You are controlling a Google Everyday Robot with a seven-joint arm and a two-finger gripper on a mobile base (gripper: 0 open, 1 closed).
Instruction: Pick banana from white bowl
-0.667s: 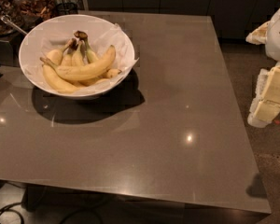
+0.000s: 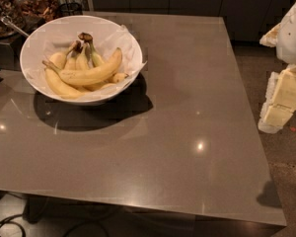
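Large round white bowl (image 2: 37,46), lined with crinkled white paper, sits at the table's 10 o'clock corner. Table (image 2: 177,132): glossy grey-brown square top. The long, gently curved yellow banana (image 2: 91,73) lies across the bowl's middle, on top of the other fruit, thin stem toward 9 o'clock. Behind it, a bunch of shorter bananas (image 2: 81,56) joined at a dark brown stem. The cream-white gripper (image 2: 282,102) hangs at 3 o'clock, past the table edge, well apart from the bowl. It is fully open.
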